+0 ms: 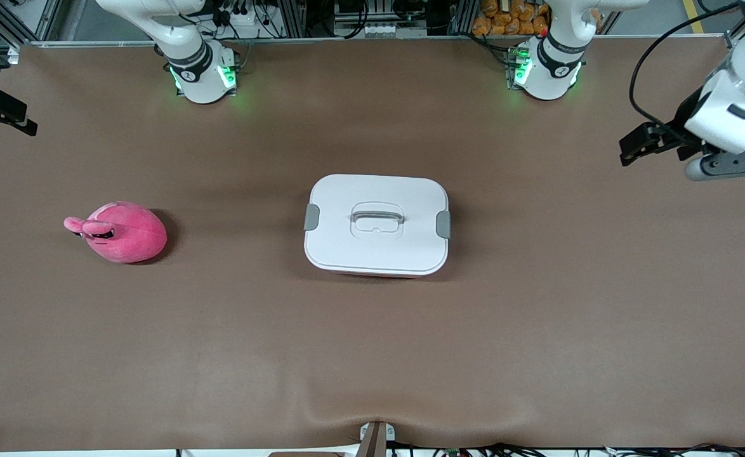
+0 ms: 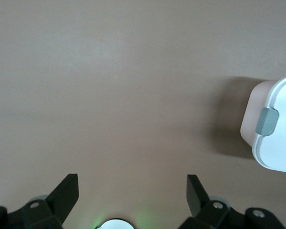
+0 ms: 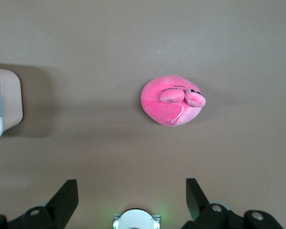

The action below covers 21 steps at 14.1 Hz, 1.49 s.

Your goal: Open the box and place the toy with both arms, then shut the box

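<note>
Mid-table: box (image 1: 377, 223) lidded; toy (image 3: 170, 100) apart, right wrist view; both fingers spread.

Smooth plastic box (image 1: 377, 225), fuzzy cloth toy (image 1: 122, 232), matt brown table (image 1: 372, 355).

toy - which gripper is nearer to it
Right. The right gripper hangs open over the table beside the toy; the left gripper, also open, is up past the box at the left arm's end.
</note>
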Tool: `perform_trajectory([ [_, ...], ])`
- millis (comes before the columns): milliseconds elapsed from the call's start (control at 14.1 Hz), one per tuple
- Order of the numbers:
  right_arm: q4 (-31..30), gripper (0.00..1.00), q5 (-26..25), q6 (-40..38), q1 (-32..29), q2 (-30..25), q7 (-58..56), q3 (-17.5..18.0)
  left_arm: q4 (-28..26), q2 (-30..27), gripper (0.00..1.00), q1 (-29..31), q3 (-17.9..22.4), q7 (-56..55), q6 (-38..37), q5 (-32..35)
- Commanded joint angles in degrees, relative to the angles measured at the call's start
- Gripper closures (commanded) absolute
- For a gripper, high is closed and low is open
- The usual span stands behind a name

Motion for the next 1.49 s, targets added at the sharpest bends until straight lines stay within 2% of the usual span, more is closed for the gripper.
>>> perform_trajectory([
  [0, 0.1, 0.0, 0.2, 0.0, -0.5, 0.1, -0.2, 0.1, 1.6, 3.0, 0.0, -1.2, -0.4, -4.0, 0.2, -1.0],
  [637, 0.1, 0.0, 0.2, 0.0, -0.5, 0.1, -0.1, 0.1, 1.4, 7.4, 0.0, -2.0, -8.0, -25.2, 3.4, -1.8],
  [991, 0.1, 0.0, 0.3, 0.0, -0.4, 0.9, -0.1, 0.1, 1.5, 9.0, 0.0, -5.1, -8.3, -32.5, 4.8, -1.8],
  [1416, 0.1, 0.0, 0.3, 0.0, -0.5, 0.9, -0.1, 0.1, 1.5, 12.4, 0.0, -8.3, -9.0, -47.4, 9.8, -3.0],
])
